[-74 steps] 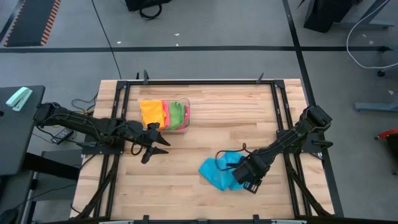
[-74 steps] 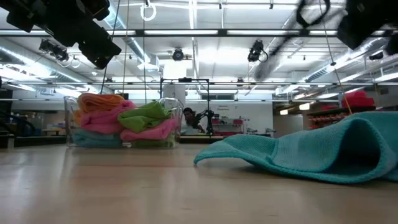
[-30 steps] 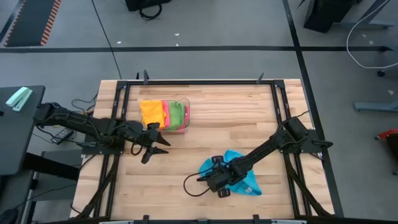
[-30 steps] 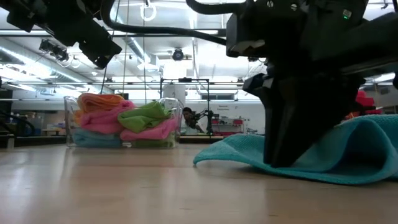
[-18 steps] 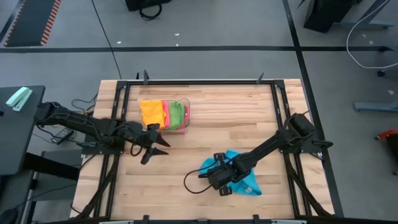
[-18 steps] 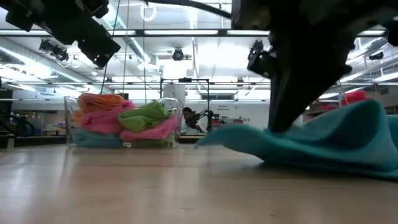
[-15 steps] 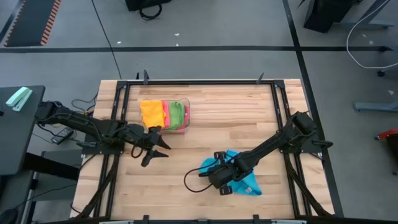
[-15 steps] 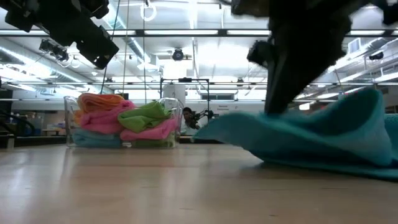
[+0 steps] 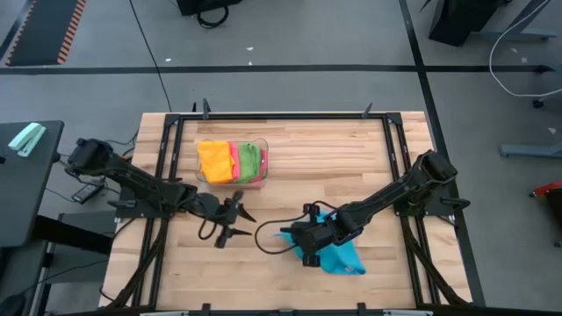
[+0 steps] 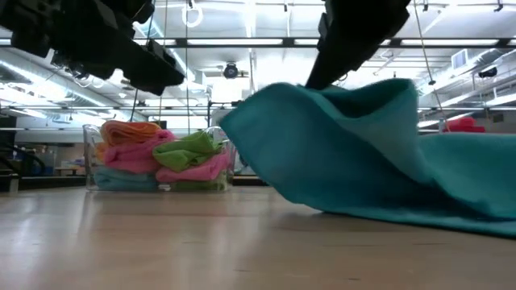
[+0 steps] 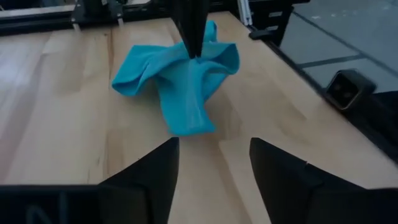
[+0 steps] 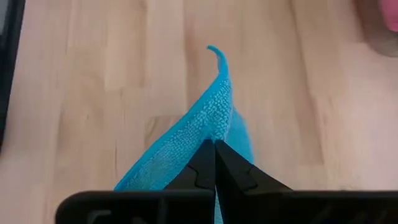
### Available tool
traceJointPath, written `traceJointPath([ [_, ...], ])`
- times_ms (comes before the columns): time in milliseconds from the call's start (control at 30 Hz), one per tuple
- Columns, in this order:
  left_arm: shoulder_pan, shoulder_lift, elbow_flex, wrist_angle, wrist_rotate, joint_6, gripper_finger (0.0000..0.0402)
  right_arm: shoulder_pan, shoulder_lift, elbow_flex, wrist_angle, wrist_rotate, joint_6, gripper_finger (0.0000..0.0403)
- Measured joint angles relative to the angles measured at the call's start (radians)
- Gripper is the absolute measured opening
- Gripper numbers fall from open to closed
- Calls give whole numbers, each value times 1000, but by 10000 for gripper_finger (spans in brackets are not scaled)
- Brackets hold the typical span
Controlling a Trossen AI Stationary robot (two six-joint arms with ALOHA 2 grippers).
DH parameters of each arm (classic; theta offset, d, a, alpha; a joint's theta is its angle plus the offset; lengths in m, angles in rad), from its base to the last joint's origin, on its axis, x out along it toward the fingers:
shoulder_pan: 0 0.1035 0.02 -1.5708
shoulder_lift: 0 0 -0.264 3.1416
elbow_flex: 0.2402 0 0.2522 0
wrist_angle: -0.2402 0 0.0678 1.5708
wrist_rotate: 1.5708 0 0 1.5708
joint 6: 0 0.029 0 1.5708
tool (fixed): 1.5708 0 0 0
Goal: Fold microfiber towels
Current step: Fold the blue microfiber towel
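Right pincer (image 12: 214, 163): clenched on an edge of the blue towel (image 9: 338, 254), lifting that edge so I can lay it out for folding.
Blue towel: bunched on the bench (image 9: 351, 167), one flap raised, the rest trailing on the wood.
Left pincer (image 9: 235, 221): fingers apart, grasping nothing, facing the towel from nearby, placed to take another edge.
Other towels (image 9: 230, 161): heaped in the clear bin (image 10: 218, 137), waiting.

No legible text or labels.
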Motion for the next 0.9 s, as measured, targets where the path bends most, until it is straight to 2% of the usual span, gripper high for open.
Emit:
traceJointPath([
  [267,-22,166,0,169,-82,-27,257,-11,-5,0,33,43,46,5],
  [433,-22,239,9,226,-146,-50,272,-19,-5,0,75,42,47,5],
  [767,-41,369,128,215,-150,-73,260,-31,-5,0,95,48,76,5],
  [900,-35,382,166,136,-158,-105,223,-28,-5,0,97,55,83,5],
])
